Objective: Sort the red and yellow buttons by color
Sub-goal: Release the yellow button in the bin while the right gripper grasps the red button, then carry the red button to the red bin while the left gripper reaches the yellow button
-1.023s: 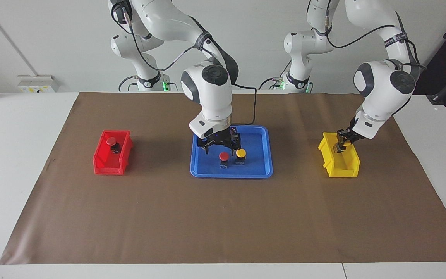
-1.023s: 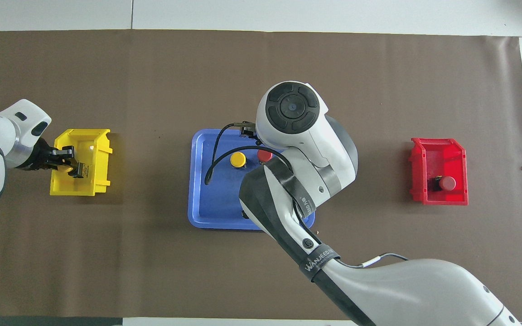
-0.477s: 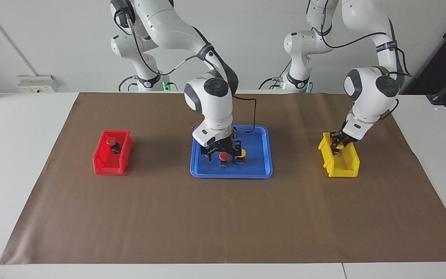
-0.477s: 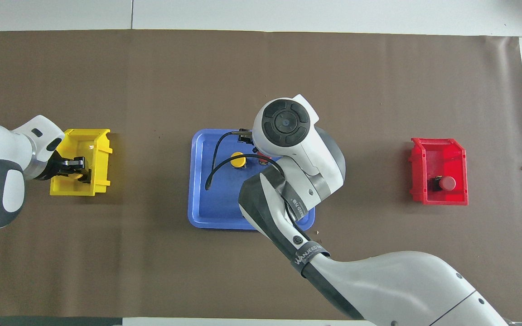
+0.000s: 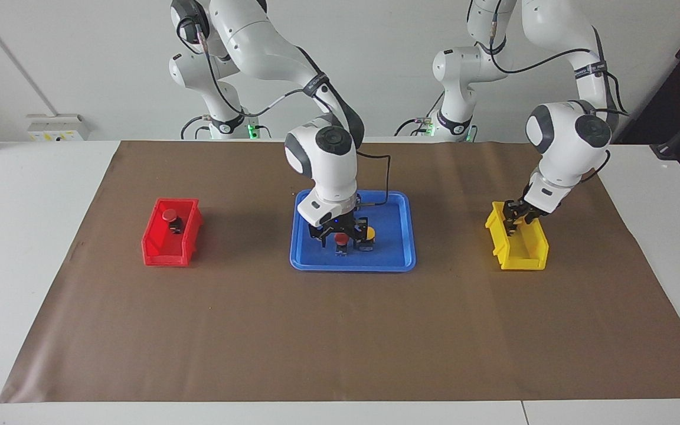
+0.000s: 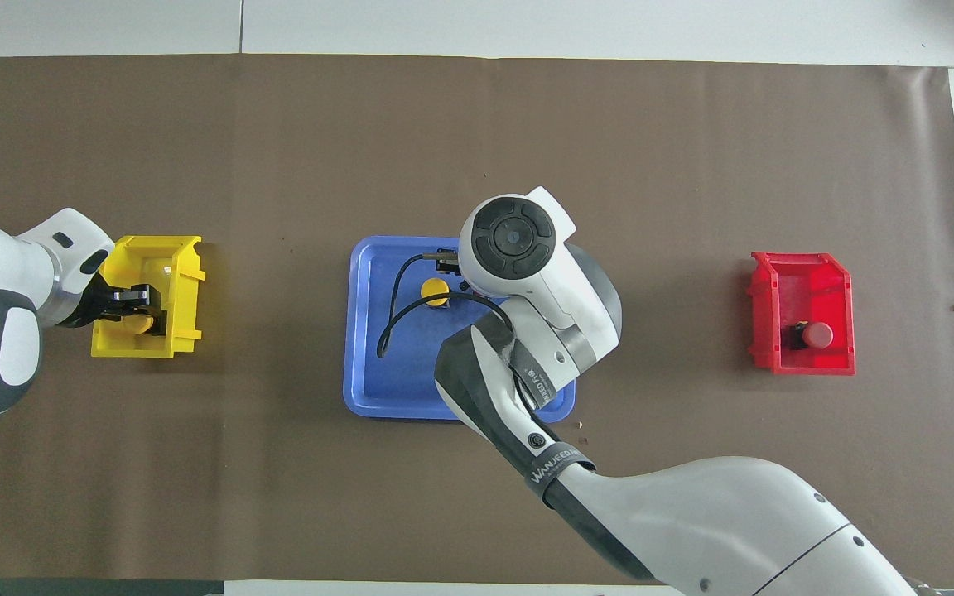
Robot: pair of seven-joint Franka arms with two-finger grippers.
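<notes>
Facing view: the red button (image 5: 341,238) stands in the blue tray (image 5: 396,260) just beside a yellow button (image 5: 367,234), and the right gripper (image 5: 337,234) is down around it, fingers spread either side. Next, I judge, comes closing and lifting toward the red bin (image 5: 166,251) (one red button (image 5: 169,215) lies there). The left gripper (image 5: 516,219) sits in the yellow bin (image 5: 520,255), releasing a second yellow button (image 6: 139,324).

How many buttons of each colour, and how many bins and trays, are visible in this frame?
Red buttons: 2
Yellow buttons: 2
Bins: 2 (red bin, yellow bin)
Blue tray: 1
Total: 7
</notes>
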